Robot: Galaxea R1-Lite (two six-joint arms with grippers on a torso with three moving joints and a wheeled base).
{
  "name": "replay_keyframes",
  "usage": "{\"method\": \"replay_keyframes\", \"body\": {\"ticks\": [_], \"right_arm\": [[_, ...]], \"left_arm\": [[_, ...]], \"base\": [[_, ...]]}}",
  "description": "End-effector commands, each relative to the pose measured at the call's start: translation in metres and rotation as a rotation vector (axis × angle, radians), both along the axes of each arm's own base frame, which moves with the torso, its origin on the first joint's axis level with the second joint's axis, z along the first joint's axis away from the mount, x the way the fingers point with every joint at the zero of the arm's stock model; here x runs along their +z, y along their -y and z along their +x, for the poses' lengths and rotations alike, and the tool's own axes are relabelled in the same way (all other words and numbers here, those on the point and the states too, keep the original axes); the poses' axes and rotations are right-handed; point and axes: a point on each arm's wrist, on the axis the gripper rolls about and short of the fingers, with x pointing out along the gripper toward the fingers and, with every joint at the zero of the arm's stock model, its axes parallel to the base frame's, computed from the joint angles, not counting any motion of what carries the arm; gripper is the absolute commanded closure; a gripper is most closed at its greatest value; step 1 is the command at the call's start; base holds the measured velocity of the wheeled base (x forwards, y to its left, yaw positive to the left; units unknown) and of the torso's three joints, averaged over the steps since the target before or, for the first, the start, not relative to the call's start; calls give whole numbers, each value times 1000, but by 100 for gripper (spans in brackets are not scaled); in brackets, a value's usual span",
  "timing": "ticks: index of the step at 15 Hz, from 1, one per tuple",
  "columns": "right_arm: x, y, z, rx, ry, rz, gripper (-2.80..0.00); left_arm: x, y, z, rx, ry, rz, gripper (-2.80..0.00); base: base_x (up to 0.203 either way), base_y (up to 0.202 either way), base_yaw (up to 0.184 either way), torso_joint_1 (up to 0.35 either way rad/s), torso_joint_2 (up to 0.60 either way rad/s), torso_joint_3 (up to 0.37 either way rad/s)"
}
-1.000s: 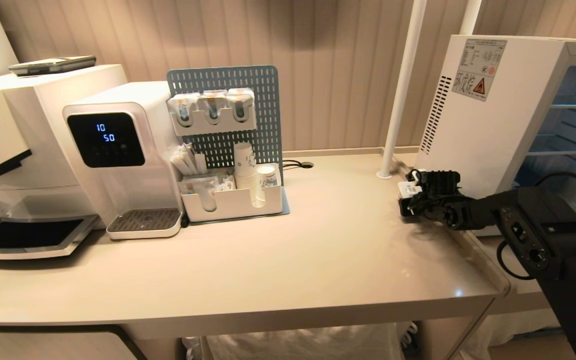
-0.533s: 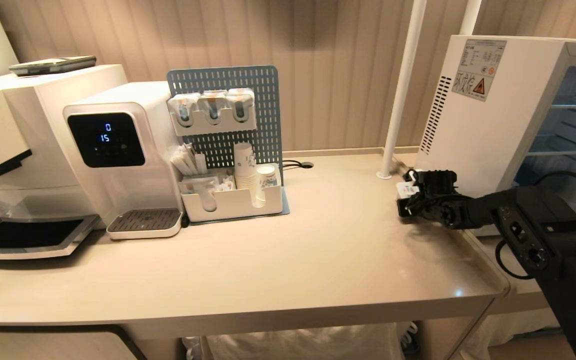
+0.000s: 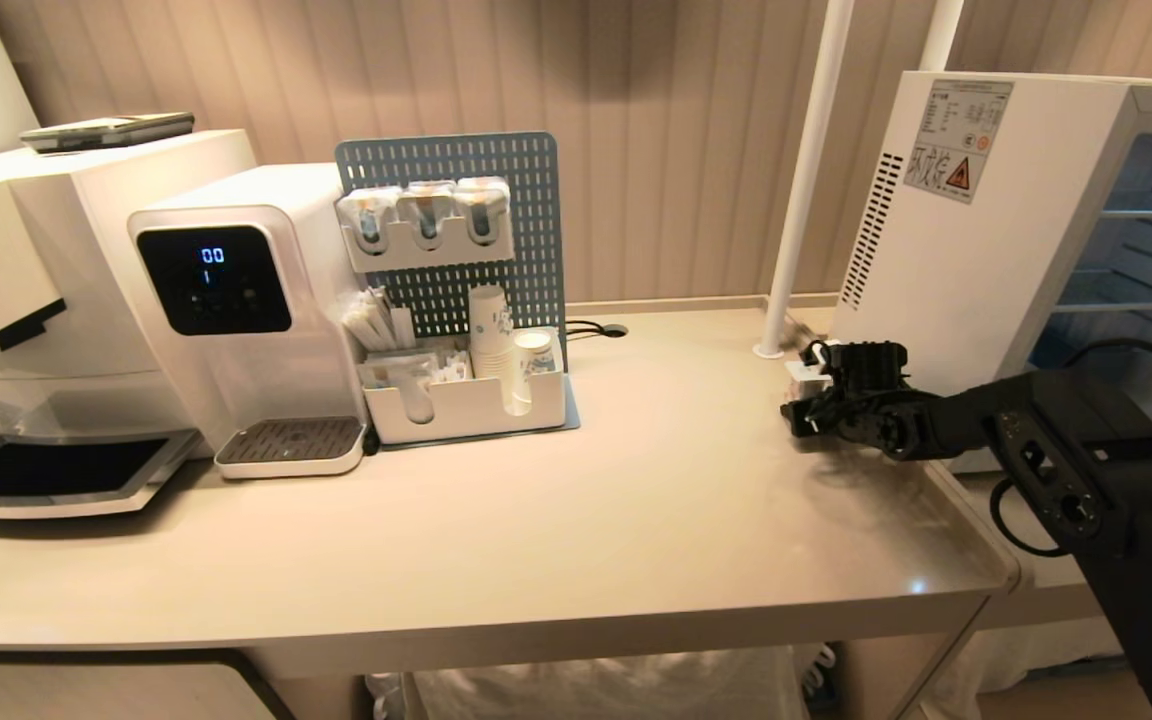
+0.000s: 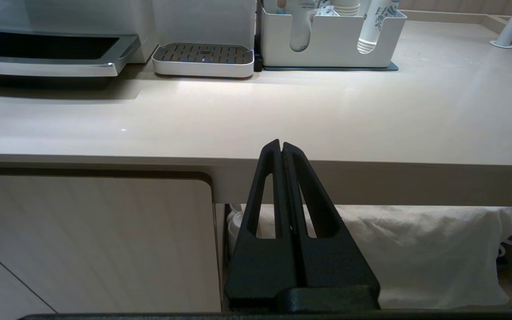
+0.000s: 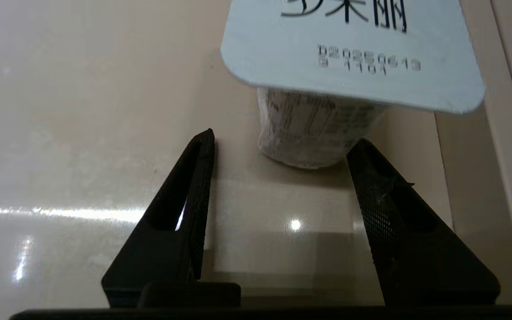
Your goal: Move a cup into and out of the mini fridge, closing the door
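Note:
The cup [image 5: 314, 129], a small white tub with a squarish foil lid, stands upright on the beige counter [image 3: 636, 500], close to the mini fridge [image 3: 976, 230]. In the head view only a white bit of the cup [image 3: 798, 372] shows behind the arm. My right gripper [image 5: 285, 140] is open, its tips just short of the tub, one fingertip [image 5: 362, 149] almost at its base. From the head camera this gripper [image 3: 802, 398] sits low over the counter beside the fridge's vented side. The fridge stands open, wire shelves showing; its door is out of view. My left gripper [image 4: 281, 144] is shut and parked below the counter's front edge.
A white pole [image 3: 801, 200] stands on the counter just behind the cup. Farther left are a white organizer tray [image 3: 466, 405] with stacked paper cups, a water dispenser [image 3: 236, 300] and a coffee machine [image 3: 26, 300]. A raised rim [image 5: 505, 133] borders the counter by the cup.
My right gripper's jaws have spread apart and let go of the cup, which now stands on the counter. The gripper drifted slightly leftward in the head view. The left arm kept still.

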Motion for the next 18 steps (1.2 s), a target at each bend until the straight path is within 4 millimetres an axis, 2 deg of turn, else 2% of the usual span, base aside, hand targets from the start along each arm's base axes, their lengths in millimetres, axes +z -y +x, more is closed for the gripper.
{"method": "replay_keyframes", "body": {"ticks": [1,4,6,8,10,11,14,15,16,18], "right_arm": [[11,1,-14,4,-28,0,-280],[22,2,-44,18,-43,7,-280],[35,4,-74,23,-40,13,-280],[64,9,-112,32,-2,28,-280],[113,16,-159,50,90,51,-280],[138,18,-182,58,143,59,0],[212,21,-268,72,320,63,0],[235,20,-304,75,372,62,0],[253,19,-341,78,410,61,0],[272,15,-413,80,455,68,0]], "left_arm": [[-1,0,0,0,-4,-1,0],[-1,0,0,0,-4,-1,0],[-1,0,0,1,-5,-4,0],[-1,0,0,2,-5,-6,0],[-1,0,0,2,-5,-7,0],[-1,0,0,2,-5,-6,0],[-1,0,0,2,-5,-6,0],[-1,0,0,2,-5,-6,0],[-1,0,0,1,-5,-6,0],[-1,0,0,1,-5,-6,0]], "base": [[0,0,0,0,0,0],[0,0,0,0,0,0],[0,0,0,0,0,0],[0,0,0,0,0,0],[0,0,0,0,0,0],[0,0,0,0,0,0],[0,0,0,0,0,0],[0,0,0,0,0,0],[0,0,0,0,0,0],[0,0,0,0,0,0]]}}
